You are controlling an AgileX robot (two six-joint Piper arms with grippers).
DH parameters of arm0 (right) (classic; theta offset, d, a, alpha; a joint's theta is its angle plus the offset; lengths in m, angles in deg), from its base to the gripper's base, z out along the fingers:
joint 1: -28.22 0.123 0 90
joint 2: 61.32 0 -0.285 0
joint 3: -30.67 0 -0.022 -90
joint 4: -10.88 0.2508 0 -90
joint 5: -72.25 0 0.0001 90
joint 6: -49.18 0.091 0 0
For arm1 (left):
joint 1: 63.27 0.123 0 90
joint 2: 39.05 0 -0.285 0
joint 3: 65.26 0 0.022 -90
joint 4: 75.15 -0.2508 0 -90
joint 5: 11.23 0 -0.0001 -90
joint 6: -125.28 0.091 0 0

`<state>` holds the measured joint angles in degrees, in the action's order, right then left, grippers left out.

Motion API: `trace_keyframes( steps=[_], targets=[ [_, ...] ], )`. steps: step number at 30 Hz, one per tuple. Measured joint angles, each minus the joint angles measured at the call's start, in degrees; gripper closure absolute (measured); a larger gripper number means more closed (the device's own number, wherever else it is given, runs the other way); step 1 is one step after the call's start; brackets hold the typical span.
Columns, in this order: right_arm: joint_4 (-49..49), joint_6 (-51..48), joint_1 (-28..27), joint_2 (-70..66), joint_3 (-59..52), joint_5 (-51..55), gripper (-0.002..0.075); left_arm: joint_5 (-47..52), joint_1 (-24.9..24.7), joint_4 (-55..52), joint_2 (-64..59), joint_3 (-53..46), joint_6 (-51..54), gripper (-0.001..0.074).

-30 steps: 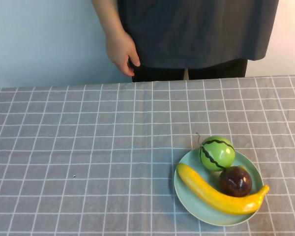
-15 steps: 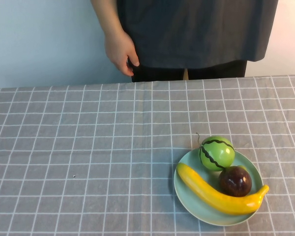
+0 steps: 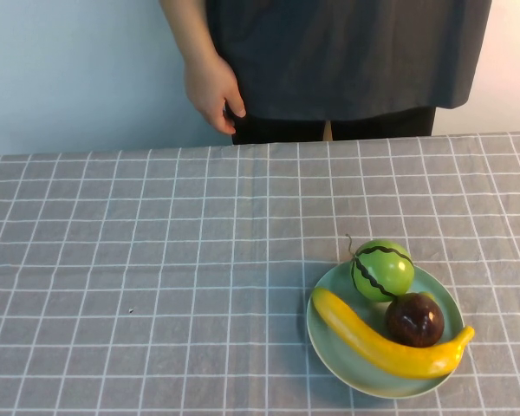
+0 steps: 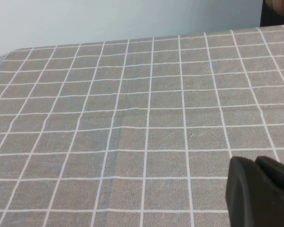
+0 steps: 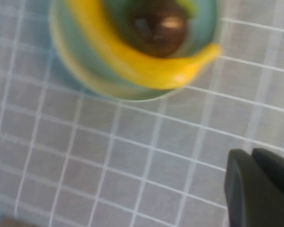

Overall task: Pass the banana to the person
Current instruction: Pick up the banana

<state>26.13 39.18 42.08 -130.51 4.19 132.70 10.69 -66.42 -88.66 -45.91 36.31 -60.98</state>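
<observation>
Three fruits on plate (image 3: 329,347), banana (image 3: 377,347) frontmost, both hands (image 4: 260,191) (image 5: 258,187) clear

The banana (image 3: 386,341) lies curved along the near side of a pale green plate (image 3: 331,348), beside a round green striped fruit (image 3: 383,269) and a dark maroon fruit (image 3: 415,319). The plate sits on a grey checked tablecloth (image 3: 156,260). The person (image 3: 347,61) stands at the table's far edge, one hand (image 3: 212,91) hanging by the dark top; neither the left gripper nor the right gripper appears.

Glossy banana (image 3: 383,344), matt cloth tablecloth (image 3: 156,260)
</observation>
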Motion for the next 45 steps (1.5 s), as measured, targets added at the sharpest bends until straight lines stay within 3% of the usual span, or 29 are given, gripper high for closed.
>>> trace_keyframes(
  steps=[7,10,14,17,26,45],
  targets=[
    [-4.0,-1.9,17.1,-14.2,6.6,-2.7,0.0697,0.0,0.0,0.0,0.0,0.0,0.0,0.0739],
    [-4.4,-5.0,21.5,-19.3,8.8,-4.9,0.0569,0.0,0.0,0.0,0.0,0.0,0.0,0.0739],
    [-5.6,-8.3,25.0,-25.6,11.0,-7.6,0.0319,0.0,0.0,0.0,0.0,0.0,0.0,0.0739],
    [-7.3,-9.0,25.9,-30.5,12.4,-8.6,0.0212,0.0,0.0,0.0,0.0,0.0,0.0,0.0739],
    [-12.0,-9.0,25.9,-39.5,17.7,-9.0,0.0204,0.0,0.0,0.0,0.0,0.0,0.0,0.0739],
    [-17.7,-6.2,25.1,-44.7,18.6,-13.6,0.0204,0.0,0.0,0.0,0.0,0.0,0.0,0.074]
  ],
)
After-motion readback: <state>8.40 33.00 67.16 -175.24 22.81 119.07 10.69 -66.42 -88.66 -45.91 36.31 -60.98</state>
